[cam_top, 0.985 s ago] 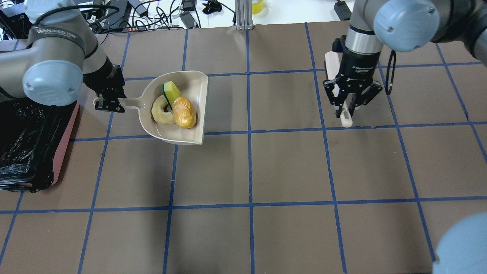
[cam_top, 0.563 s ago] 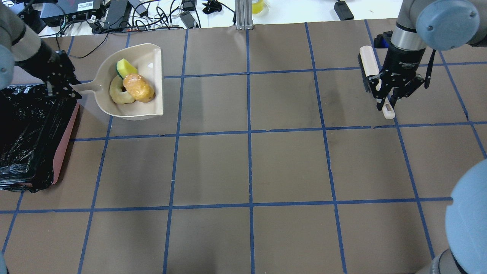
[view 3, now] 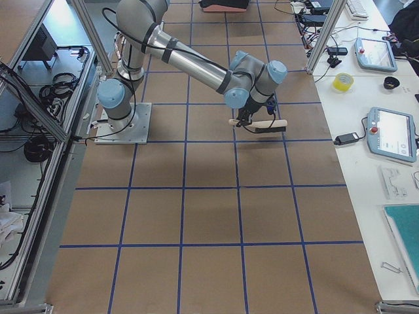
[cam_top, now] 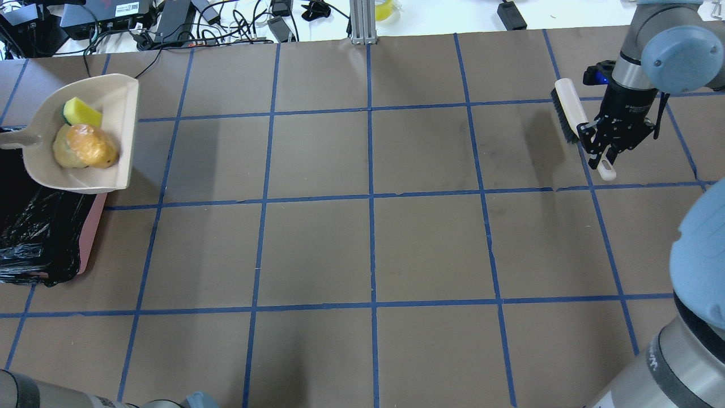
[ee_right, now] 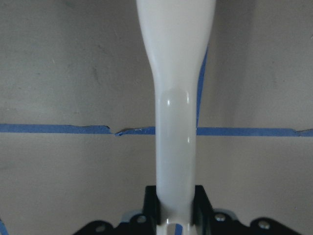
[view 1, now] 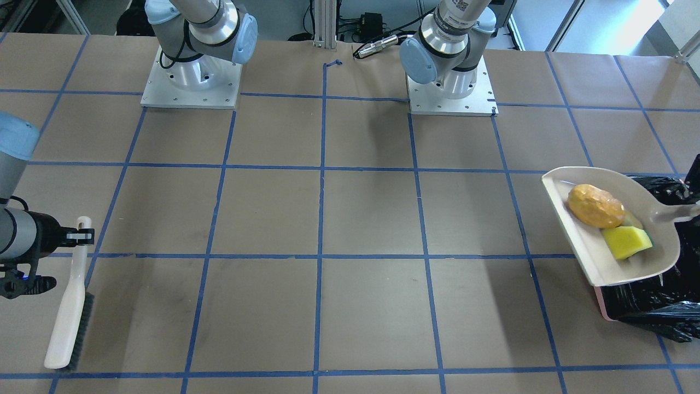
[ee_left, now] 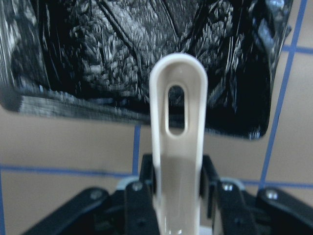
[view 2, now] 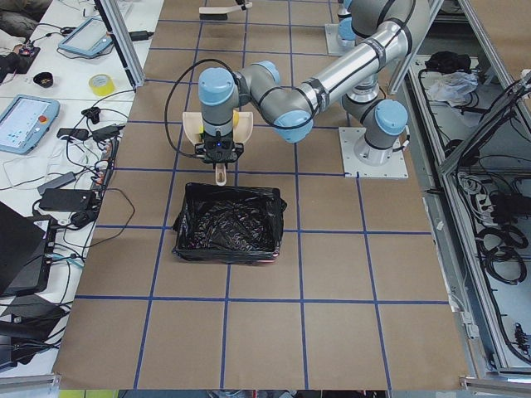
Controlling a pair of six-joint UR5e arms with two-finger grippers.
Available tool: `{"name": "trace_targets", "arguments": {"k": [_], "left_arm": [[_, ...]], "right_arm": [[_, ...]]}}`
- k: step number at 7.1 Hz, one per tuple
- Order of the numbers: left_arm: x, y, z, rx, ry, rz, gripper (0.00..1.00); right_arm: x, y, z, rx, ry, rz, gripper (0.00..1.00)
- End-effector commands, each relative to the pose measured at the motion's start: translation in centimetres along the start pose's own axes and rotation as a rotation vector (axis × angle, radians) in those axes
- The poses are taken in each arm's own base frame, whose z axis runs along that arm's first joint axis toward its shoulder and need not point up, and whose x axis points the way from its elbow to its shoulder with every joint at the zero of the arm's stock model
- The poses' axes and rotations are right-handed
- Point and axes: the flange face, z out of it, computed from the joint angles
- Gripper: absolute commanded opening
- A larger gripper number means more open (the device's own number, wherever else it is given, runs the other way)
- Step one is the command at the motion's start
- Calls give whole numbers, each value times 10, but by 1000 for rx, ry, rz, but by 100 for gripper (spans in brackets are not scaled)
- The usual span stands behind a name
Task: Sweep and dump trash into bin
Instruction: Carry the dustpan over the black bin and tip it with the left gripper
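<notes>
The beige dustpan (cam_top: 120,116) hangs in the air at the far edge of the bin (cam_top: 89,229), a pinkish-red box lined with a black bag. It holds the trash: the amber lumpy piece (cam_top: 93,146), the yellow-and-green sponge (cam_top: 82,111) and the cream slice (cam_top: 61,154), mostly hidden under the amber piece. My left gripper (ee_left: 178,176) is shut on the dustpan's handle (ee_left: 177,122), whose tip points over the bag (ee_left: 112,44). It is out of the overhead view. My right gripper (cam_top: 606,148) is shut on the handle of a cream brush (cam_top: 568,112) at the far right.
The front-facing view shows the dustpan (view 1: 586,241) tilted over the bin (view 1: 653,306), and the brush (view 1: 68,312) lying low at the left. Cables and boxes (cam_top: 170,17) lie beyond the table's far edge. The arm bases (view 1: 191,82) stand at the robot's side.
My left arm has carried the loaded dustpan left and further back, from the table to the bin's far edge. My right arm has moved the brush further right.
</notes>
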Motion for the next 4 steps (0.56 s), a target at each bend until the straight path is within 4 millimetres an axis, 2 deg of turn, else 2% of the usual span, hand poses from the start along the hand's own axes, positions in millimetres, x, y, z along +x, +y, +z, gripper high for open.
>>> {"name": "trace_targets", "arguments": {"k": [1,2,3,4], "left_arm": [[-18,-82,7,72,17,101,0],[-27,-111,24,86,5,122,0],[-27,-129,34,108,22,152,0],[-16,-143,36,141,52,178,0]], "right_arm": [[4,0,16,-8,-3,8,2],[3,1,21,-16,-6,13,2],[3,2,21,-18,-6,23,2],[3,1,21,-18,-8,29,2]]}}
